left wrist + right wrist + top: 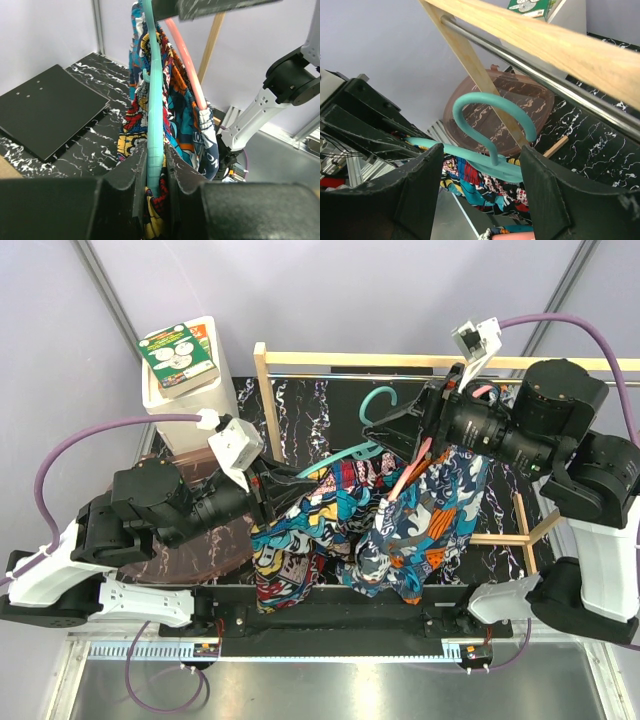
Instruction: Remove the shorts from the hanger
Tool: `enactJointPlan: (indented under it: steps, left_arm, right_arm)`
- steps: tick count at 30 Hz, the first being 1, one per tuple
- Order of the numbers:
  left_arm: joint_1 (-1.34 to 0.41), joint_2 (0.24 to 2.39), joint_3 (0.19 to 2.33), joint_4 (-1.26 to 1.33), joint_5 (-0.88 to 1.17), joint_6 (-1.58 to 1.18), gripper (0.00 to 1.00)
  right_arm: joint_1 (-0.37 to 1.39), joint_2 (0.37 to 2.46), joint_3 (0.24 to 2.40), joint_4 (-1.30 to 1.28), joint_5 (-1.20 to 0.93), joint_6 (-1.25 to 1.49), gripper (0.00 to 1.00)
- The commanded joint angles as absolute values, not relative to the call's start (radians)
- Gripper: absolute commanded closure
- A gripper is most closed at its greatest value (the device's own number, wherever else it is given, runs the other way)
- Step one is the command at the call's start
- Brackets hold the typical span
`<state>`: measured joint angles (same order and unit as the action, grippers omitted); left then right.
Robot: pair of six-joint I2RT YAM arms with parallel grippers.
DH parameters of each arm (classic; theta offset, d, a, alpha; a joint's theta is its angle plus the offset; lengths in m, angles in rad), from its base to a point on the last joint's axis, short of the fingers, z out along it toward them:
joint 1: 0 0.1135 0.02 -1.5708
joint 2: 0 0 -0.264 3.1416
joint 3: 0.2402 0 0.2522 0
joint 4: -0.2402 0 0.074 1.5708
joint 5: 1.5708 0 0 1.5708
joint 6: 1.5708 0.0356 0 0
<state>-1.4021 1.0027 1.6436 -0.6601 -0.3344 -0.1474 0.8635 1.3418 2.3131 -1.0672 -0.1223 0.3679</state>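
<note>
A teal hanger [378, 400] carries the comic-print shorts [295, 535] in navy, red and yellow. My left gripper [268, 498] is shut on one end of its bar [154, 125], with those shorts [131, 125] bunched just beyond the jaws. My right gripper [395, 430] is open, its jaws either side of the teal hook [490, 115] and not touching it. Beside it, a pink hanger [410, 475] holds the teal, orange and white shorts [445, 500], which hang down the right side [202, 142].
A wooden rack frame [400, 360] with a metal rod [545, 75] stands over the black marbled table [300, 405]. A white box with a green packet [180, 355] sits back left. A brown translucent lid [200, 550] lies near the left arm, and a black plate [45, 110] lies flat.
</note>
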Motion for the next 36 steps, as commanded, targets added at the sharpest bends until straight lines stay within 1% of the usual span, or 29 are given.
enactJointPlan:
  steps: [1, 6, 12, 19, 22, 23, 25, 26, 27, 28, 30, 31, 33, 35, 36]
  left_arm:
    - [-1.408, 0.983, 1.677, -0.515, -0.256, -0.152, 1.0]
    - [-1.407, 0.977, 1.663, -0.477, -0.242, -0.14, 1.0]
    - [-1.408, 0.999, 1.664, -0.459, -0.196, -0.138, 1.0]
    - [-1.408, 1.015, 1.674, -0.445, -0.21, -0.153, 1.0]
    - [-1.407, 1.023, 1.671, -0.437, -0.228, -0.163, 1.0]
    - [-1.408, 1.025, 1.669, -0.436, -0.233, -0.164, 1.0]
    - [-1.408, 1.023, 1.663, -0.436, -0.247, -0.169, 1.0]
    - [-1.407, 1.017, 1.655, -0.436, -0.25, -0.17, 0.99]
    - [-1.408, 1.012, 1.652, -0.437, -0.253, -0.169, 0.96]
    - [-1.408, 1.006, 1.646, -0.436, -0.267, -0.17, 0.84]
    - [-1.407, 0.985, 1.631, -0.437, -0.287, -0.175, 0.72]
    - [-1.408, 0.979, 1.626, -0.437, -0.302, -0.175, 0.61]
    - [-1.407, 0.954, 1.617, -0.439, -0.317, -0.176, 0.49]
    - [-1.408, 0.931, 1.611, -0.437, -0.33, -0.173, 0.4]
    - [-1.408, 0.927, 1.609, -0.437, -0.333, -0.172, 0.39]
  right_arm:
    - [0.865, 1.296, 2.243, -1.02, -0.124, 0.35, 0.31]
    - [0.865, 1.278, 2.2, -1.006, -0.159, 0.359, 0.34]
    - [0.865, 1.276, 2.187, -0.986, -0.15, 0.342, 0.39]
    - [0.865, 1.25, 2.114, -0.928, -0.138, 0.342, 0.52]
    - [0.865, 1.223, 2.054, -0.896, -0.112, 0.342, 0.62]
    - [0.865, 1.217, 2.043, -0.89, -0.101, 0.344, 0.7]
    - [0.865, 1.209, 2.028, -0.873, -0.098, 0.345, 0.79]
    - [0.865, 1.204, 2.023, -0.87, -0.091, 0.348, 0.88]
    - [0.865, 1.203, 2.017, -0.864, -0.089, 0.353, 0.95]
    - [0.865, 1.201, 2.014, -0.851, -0.081, 0.354, 0.99]
    - [0.865, 1.195, 2.006, -0.836, -0.078, 0.357, 1.0]
    - [0.865, 1.195, 2.006, -0.833, -0.078, 0.36, 1.0]
    - [0.867, 1.192, 2.005, -0.827, -0.074, 0.364, 1.0]
    - [0.865, 1.189, 2.003, -0.821, -0.066, 0.362, 1.0]
    - [0.865, 1.189, 2.003, -0.821, -0.064, 0.361, 1.0]
